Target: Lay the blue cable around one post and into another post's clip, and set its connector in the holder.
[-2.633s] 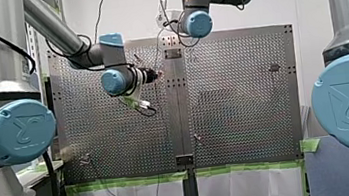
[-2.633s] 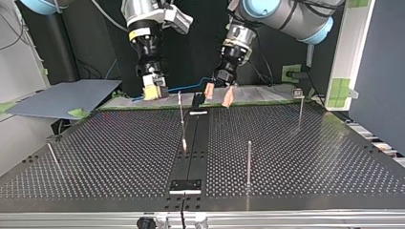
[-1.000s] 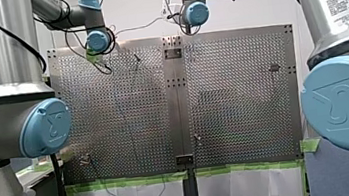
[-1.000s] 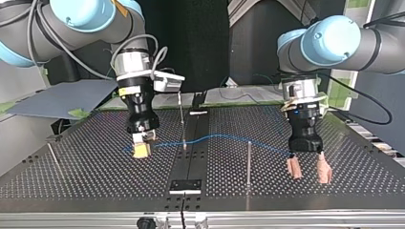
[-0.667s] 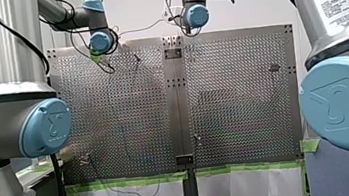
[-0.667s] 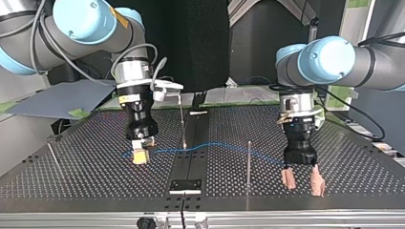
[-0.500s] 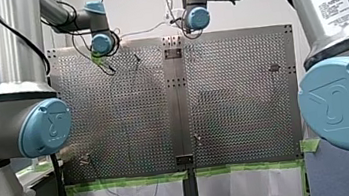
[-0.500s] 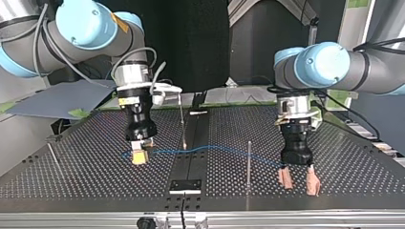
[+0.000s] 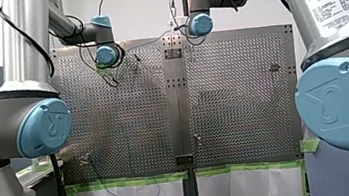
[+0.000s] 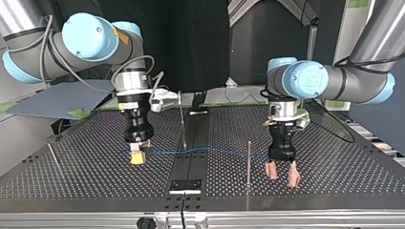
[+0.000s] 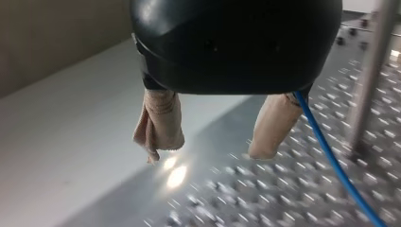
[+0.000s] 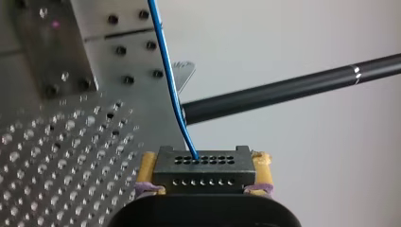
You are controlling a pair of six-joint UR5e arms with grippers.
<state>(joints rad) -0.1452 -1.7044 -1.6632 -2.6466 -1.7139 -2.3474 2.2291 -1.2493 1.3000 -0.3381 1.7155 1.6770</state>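
The blue cable [image 10: 212, 150] hangs in a shallow line low over the table [image 10: 334, 157], strung between the two arms. My right pincer [image 10: 137, 156] is closed on the black connector [image 12: 203, 169], its yellow pads [image 12: 147, 171] pressing on the two ends, and the cable leaves the connector's face straight ahead. My left pincer [image 10: 282, 177] stands wide open with nothing between its beige pads [image 11: 158, 125]. In the left wrist view the cable runs down just outside one pad, so it seems draped rather than held.

To do this stretch well, I judge that the left pincer should shift sideways until the cable lies between the pads, then close before any steering. The right clamp should stay firm and the line only lightly taut.

An upright post [image 10: 248, 164] stands just beside the left pincer and could catch a finger. A leaning post [image 10: 182, 119] stands between the arms, near the cable. A dark block [image 10: 186, 183], perhaps the holder, sits at the near edge. A third post [image 10: 52, 155] is well apart.
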